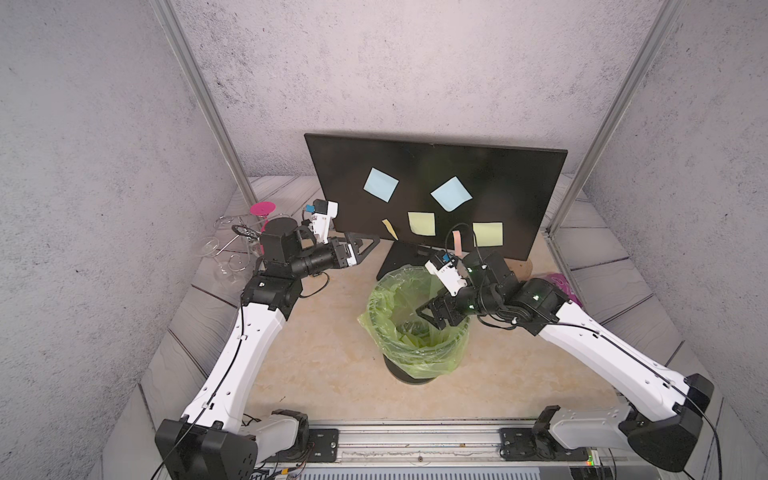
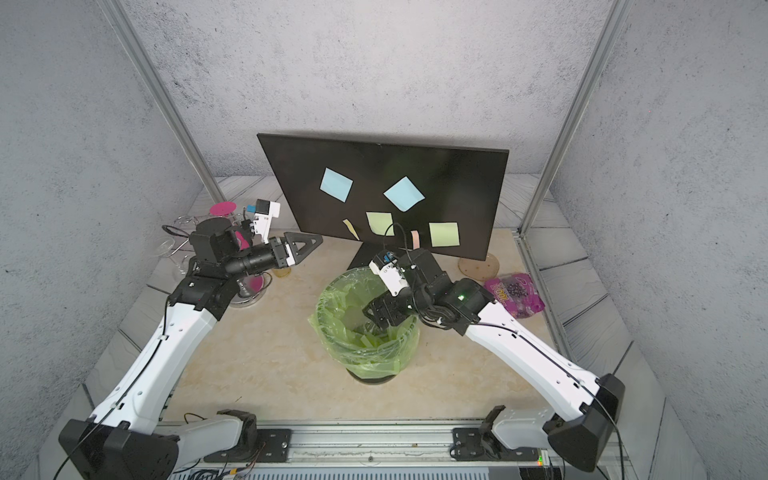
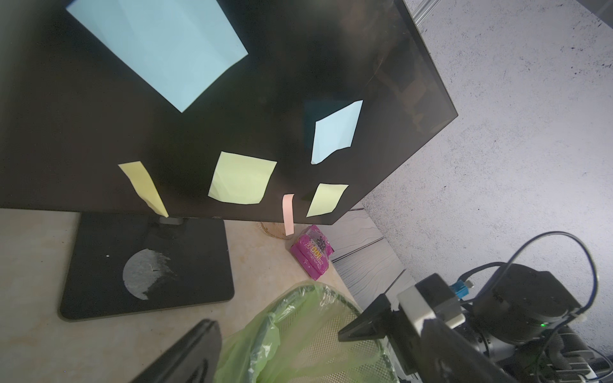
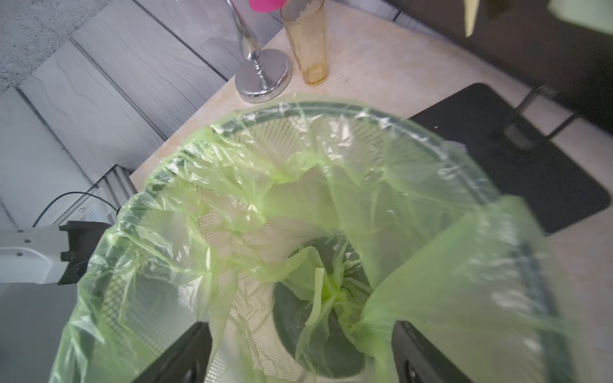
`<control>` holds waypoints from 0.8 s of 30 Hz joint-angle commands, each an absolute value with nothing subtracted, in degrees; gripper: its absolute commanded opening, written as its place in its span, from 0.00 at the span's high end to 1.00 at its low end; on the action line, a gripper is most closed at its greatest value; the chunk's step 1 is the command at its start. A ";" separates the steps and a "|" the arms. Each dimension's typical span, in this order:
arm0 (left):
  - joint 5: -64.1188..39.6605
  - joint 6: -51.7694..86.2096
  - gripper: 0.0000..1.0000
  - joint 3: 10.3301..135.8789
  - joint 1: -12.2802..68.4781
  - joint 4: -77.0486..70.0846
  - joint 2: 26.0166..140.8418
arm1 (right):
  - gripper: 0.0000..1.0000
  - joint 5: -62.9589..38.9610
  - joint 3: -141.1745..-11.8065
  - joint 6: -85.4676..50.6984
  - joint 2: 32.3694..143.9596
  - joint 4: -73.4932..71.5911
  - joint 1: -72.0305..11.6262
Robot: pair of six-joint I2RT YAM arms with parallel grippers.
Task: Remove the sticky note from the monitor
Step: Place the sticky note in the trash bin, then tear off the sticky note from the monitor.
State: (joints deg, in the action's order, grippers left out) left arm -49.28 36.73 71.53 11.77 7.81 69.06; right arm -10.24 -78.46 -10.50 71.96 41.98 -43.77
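In both top views the monitor (image 1: 519, 174) (image 2: 457, 174) stands at the back of the table (image 1: 324, 365), screen facing the arms. 6 notes are stuck on it: 2 blue notes (image 1: 381, 184) high up, 2 green notes (image 1: 422, 223) lower, a yellow strip (image 1: 389, 228) and a pink strip (image 1: 457, 243) near the bottom edge. A bin (image 1: 432, 376) lined with a green bag stands in front of the monitor. The left claw (image 1: 372, 243) hovers just beside the screen's lower corner, open and holding nothing. The right claw (image 1: 426, 318) hangs over the bin's mouth, tilted down into it.

In the left wrist view the same 6 notes show on the screen, and the pink strip (image 3: 288, 214) hangs past its lower edge. Both fingers of the left claw show, with nothing between them. A pink pack (image 3: 311, 252) lies on the table beyond the bin.

In the right wrist view the right claw (image 4: 300, 325) is spread wide and empty above the bag. A pale green slip (image 4: 317, 291) lies at the bag's bottom.
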 commanded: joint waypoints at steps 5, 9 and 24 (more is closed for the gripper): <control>-50.50 35.08 0.00 72.81 12.11 8.10 69.94 | 0.11 -10.21 -76.72 -12.50 61.41 39.31 -23.96; -51.23 35.07 0.00 73.19 12.13 7.96 70.15 | 0.11 -12.69 -76.68 -11.34 63.15 38.52 -17.75; -52.73 31.34 0.00 73.95 12.04 12.21 68.96 | 0.14 -17.49 -72.79 -11.84 73.21 21.33 -8.48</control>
State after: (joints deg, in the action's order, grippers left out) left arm -51.37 33.80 71.88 11.75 10.79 70.08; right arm -16.14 -72.55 -11.77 72.88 26.76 -8.75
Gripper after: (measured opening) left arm 0.999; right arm 0.858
